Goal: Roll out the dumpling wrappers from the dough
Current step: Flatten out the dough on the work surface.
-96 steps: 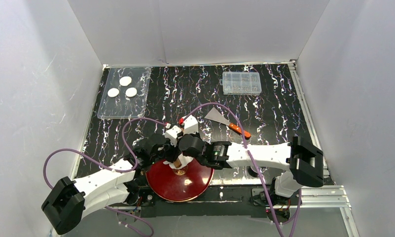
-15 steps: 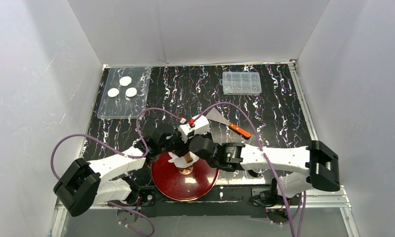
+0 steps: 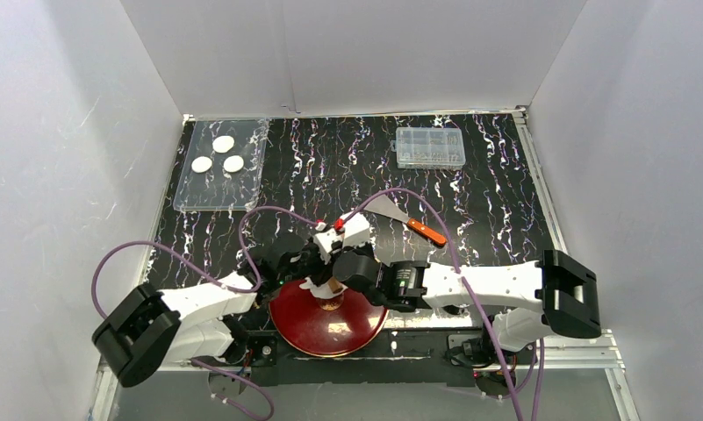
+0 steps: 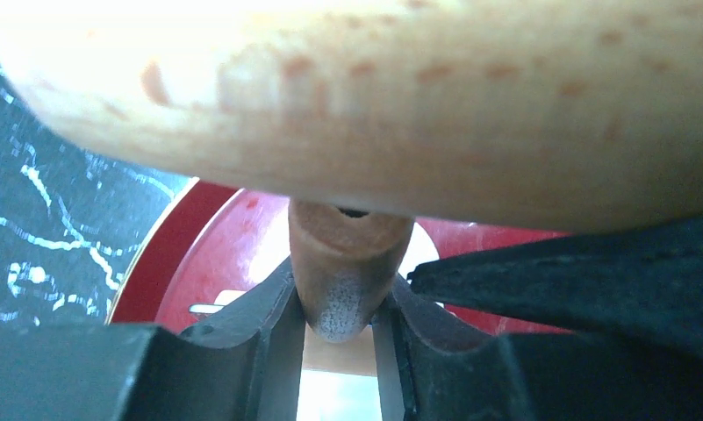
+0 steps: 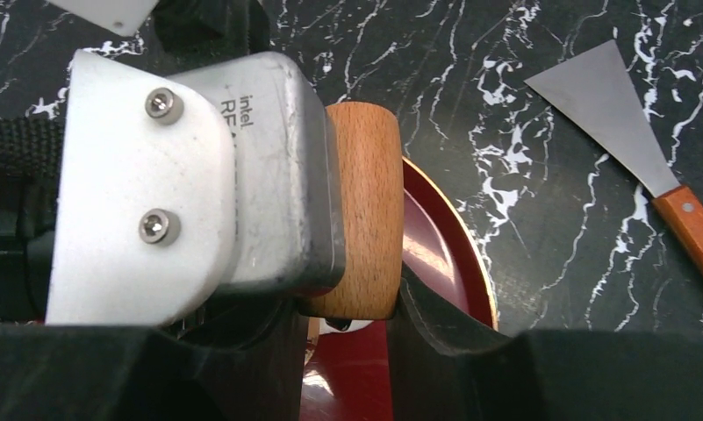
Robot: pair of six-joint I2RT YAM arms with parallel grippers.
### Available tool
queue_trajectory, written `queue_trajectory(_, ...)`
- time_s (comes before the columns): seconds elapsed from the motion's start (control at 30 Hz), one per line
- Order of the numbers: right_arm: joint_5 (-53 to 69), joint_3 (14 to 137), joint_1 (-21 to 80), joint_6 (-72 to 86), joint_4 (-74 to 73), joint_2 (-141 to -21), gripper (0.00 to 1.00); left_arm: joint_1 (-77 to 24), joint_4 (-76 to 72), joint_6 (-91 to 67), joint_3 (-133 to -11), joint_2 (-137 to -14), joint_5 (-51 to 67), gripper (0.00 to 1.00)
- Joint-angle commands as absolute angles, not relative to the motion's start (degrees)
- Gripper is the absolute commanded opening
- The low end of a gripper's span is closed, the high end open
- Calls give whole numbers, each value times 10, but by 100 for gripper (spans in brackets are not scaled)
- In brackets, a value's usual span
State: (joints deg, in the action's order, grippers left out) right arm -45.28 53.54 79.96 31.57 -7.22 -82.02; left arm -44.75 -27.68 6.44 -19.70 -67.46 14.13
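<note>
A wooden rolling pin lies across the far part of the red plate. My left gripper is shut on one pin handle. My right gripper is shut on the other wooden end. The dough shows only as a small white edge under the pin; a white bit also peeks out below the wood in the right wrist view. Three round white dumpling wrappers lie in a clear tray at the back left.
A metal scraper with an orange handle lies just beyond the plate on the right. A clear plastic box stands at the back. White walls close in three sides. Purple cables loop over both arms.
</note>
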Motion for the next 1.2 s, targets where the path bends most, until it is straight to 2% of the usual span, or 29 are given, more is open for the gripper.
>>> queue_trajectory(0.0, -184, 532, 883, 358, -57, -890, 1, -450, -231, 11, -188, -622, 29, 0)
queue_trajectory(0.13, -177, 550, 883, 343, -67, -900, 1, -449, -163, -50, -169, -601, -30, 0)
queue_trajectory(0.23, -178, 571, 883, 331, -86, -909, 1, -440, -144, -74, -168, -585, -30, 0)
queue_trajectory(0.5, -194, 569, 882, 313, -72, -880, 1, -440, -122, -15, -215, -509, -21, 0)
queue_trajectory(0.53, -241, 579, 878, 303, -105, -845, 1, -441, -178, -3, -232, -529, 46, 0)
queue_trajectory(0.7, -305, 590, 873, 284, -165, -789, 1, -453, -250, -13, -301, -636, 63, 0)
queue_trajectory(0.87, -316, 571, 872, 298, -159, -782, 1, -466, -311, -2, -324, -696, 94, 0)
queue_trajectory(1.17, -250, 543, 879, 345, -90, -859, 1, -467, -303, 51, -208, -669, 51, 0)
